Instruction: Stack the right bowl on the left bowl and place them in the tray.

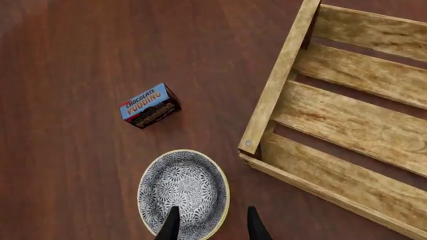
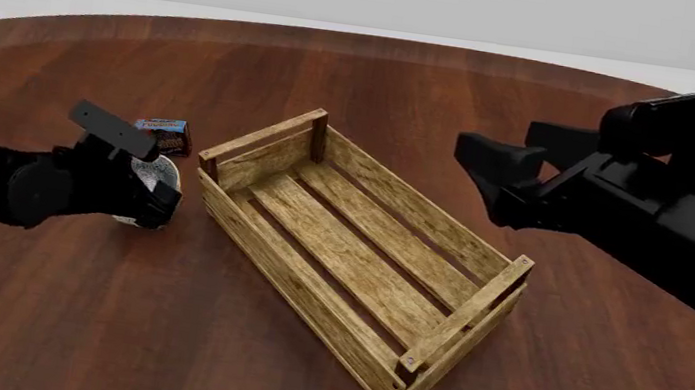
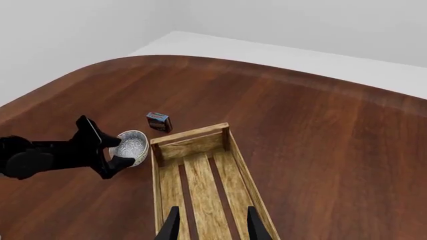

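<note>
Table [image 2: 376,88]: dark round wood, carrying everything; the action sits in its left half, near the left edge.
Tray [image 2: 353,256]: the long slatted crate lies slantwise across the table's middle, one end rail toward the far left, the other toward the near edge, and nothing is in it yet.
Right arm: it hangs high over the table's right side, well apart from the bowl; the right gripper [image 3: 212,225] has its fingers spread over the tray's slats, holding nothing.
Left gripper [image 1: 212,227]: fingers apart, down at the bowl just off the tray's far-left corner.
Bowl [image 1: 183,192]: patterned grey-white with a pale rim, standing on the table just beside the tray's corner post. I see only this one bowl; whether a second is nested in it, I cannot tell.
Pudding box [image 1: 149,105]: small dark carton, a little beyond the bowl toward the far edge, clear of the fingers.
Fingers and bowl: in the left wrist view one fingertip [image 1: 171,225] lies over the bowl's inside, the other [image 1: 257,227] outside the rim on the tray's side, so the wall sits between them. No pinch yet.
Doing it well: my read is a rim grasp. Close squarely on the wall, lift high enough to clear the rail, then travel over the slats and set down flat.
</note>
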Motion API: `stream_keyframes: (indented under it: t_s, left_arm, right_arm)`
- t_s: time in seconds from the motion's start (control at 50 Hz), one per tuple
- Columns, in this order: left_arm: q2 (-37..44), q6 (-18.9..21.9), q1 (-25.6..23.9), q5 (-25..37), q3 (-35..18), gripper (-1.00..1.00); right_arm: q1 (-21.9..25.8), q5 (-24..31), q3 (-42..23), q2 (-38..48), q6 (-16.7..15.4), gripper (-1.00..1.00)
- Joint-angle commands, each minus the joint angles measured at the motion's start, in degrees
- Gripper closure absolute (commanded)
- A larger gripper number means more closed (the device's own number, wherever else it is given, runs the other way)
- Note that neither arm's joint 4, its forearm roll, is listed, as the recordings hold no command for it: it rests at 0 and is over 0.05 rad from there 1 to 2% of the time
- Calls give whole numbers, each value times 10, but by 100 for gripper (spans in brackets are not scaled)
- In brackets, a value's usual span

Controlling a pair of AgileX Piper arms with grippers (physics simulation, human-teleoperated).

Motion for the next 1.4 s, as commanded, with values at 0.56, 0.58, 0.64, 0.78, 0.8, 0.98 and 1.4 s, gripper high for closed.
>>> stream_keyframes:
  t_s: [0.56, 0.58, 0.64, 0.78, 0.8, 0.98, 1.4]
  left_arm:
    - [89, -3, -1, -52, 5, -100]
    - [91, -4, -1, -54, 5, -100]
    - [98, -2, 0, -60, 5, -100]
    - [107, -4, -1, -68, 9, -100]
    - [107, -2, 0, -68, 9, -100]
    - [105, -16, -6, -65, 10, 100]
    - [21, -25, 10, -26, 15, 100]
  right_arm:
    - [0, 2, 1, -5, 1, -100]
    - [0, 2, 1, -5, 1, -100]
    - [-1, 2, 0, -4, 1, -100]
    - [0, 3, 0, -6, 0, -100]
    - [1, 4, 0, -7, 1, -100]
    - [0, 5, 0, -9, 1, -100]
    - [1, 6, 2, -13, 1, -100]
